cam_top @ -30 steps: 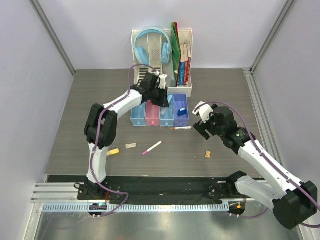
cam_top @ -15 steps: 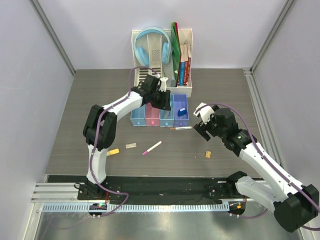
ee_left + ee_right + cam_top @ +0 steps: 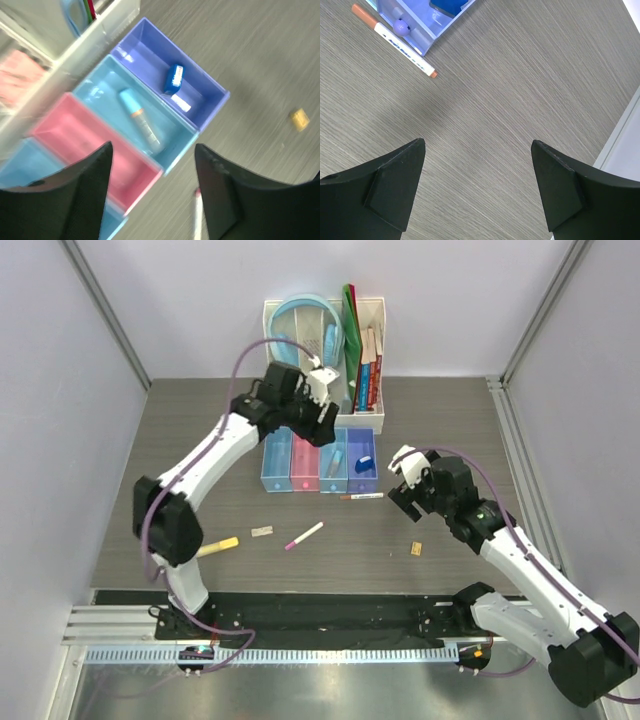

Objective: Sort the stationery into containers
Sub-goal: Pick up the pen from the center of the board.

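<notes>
White marker: lay 9 o'clock of right jaws, axis 9–3; right arm nearer. Right jaws, left jaws apart, empty.

Blue, pink, light blue and purple-blue along the row of four translucent plastic rectangular bins, on a grey tabletop with fine wood-grain streaks. Inside: pale-blue pen with an orange band, small blue block. Loose: yellow highlighter, pink-tipped white pen, white marker with orange-brown cap, small tan block.

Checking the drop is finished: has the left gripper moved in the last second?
Yes. The left gripper has shifted up-frame, from over the bins toward the white organiser behind them.
</notes>
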{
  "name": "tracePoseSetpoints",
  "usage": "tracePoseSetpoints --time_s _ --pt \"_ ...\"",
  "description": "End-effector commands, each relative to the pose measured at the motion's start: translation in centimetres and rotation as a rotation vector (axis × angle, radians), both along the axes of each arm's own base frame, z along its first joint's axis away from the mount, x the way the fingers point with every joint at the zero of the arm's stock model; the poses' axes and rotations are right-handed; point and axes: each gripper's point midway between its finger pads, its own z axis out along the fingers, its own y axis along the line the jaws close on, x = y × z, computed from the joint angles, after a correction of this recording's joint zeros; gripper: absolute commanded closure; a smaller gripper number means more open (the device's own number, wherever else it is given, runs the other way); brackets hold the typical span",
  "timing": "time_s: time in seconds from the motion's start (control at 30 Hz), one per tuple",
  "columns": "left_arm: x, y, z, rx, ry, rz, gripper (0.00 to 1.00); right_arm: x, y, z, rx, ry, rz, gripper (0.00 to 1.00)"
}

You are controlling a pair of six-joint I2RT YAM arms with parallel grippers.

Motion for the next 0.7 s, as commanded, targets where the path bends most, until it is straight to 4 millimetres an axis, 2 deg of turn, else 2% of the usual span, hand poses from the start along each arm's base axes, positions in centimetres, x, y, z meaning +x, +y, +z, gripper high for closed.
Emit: tracePoseSetpoints --time_s 0.0,0.03,0.07,0.1,0.17,0.27,0.3,0.33,0.37,0.4,0.47,0.53,0.57,0.63,0.67 --pt "-5.6 7.4 5.0 0.24 -0.271 -0.247 0.27 0.0 0.5 1.3 0.048 -0.045 0.01 0.08" --pt "-7.3 9.1 5.8 0.272 -0.317 -0.274 0.22 0.0 0.5 1.3 0.048 -0.045 0.014 0.08" --pt "-8.9 11.2 2.4 0.363 -0.302 -0.339 0.13 -0.1 0.5 1.3 0.051 -0.045 0.017 0.07" --pt "-9.3 13.4 1.3 0.424 -0.301 -0.328 0.09 -0.1 0.6 1.4 0.053 -0.045 0.018 0.07" --pt "-13.0 16.9 -2.2 0.512 -0.248 -0.382 0.0 -0.1 0.7 1.7 0.061 -0.053 0.023 0.07" --pt "-15.7 21.0 -5.3 0.59 -0.207 -0.389 0.0 -0.2 0.9 2.0 0.073 -0.057 0.032 0.07" --pt "-16.0 22.3 -5.9 0.607 -0.202 -0.384 0.0 -0.2 0.9 2.1 0.075 -0.058 0.031 0.07" --pt "-16.6 23.1 -6.5 0.621 -0.191 -0.386 0.0 -0.3 0.9 2.1 0.076 -0.058 0.032 0.07" --pt "-17.8 23.9 -8.1 0.639 -0.148 -0.402 0.0 -0.4 0.9 2.2 0.078 -0.062 0.034 0.07" --pt "-18.3 24.7 -8.3 0.656 -0.161 -0.412 0.0 -0.4 0.9 2.2 0.079 -0.061 0.033 0.07" --pt "-19.9 25.5 -10.1 0.664 -0.123 -0.436 0.0 -0.5 0.9 2.3 0.083 -0.063 0.034 0.07" --pt "-20.6 26.1 -10.9 0.677 -0.137 -0.449 0.0 -0.6 0.9 2.5 0.089 -0.068 0.037 0.07" --pt "-21.3 26.7 -12.1 0.696 -0.119 -0.451 0.0 -0.7 0.8 2.5 0.092 -0.069 0.034 0.07" --pt "-21.5 27.0 -12.7 0.712 -0.141 -0.459 0.0 -0.7 0.9 2.7 0.096 -0.072 0.034 0.07" --pt "-22.4 27.2 -13.9 0.716 -0.114 -0.473 0.0 -0.8 0.9 2.8 0.098 -0.075 0.037 0.07"
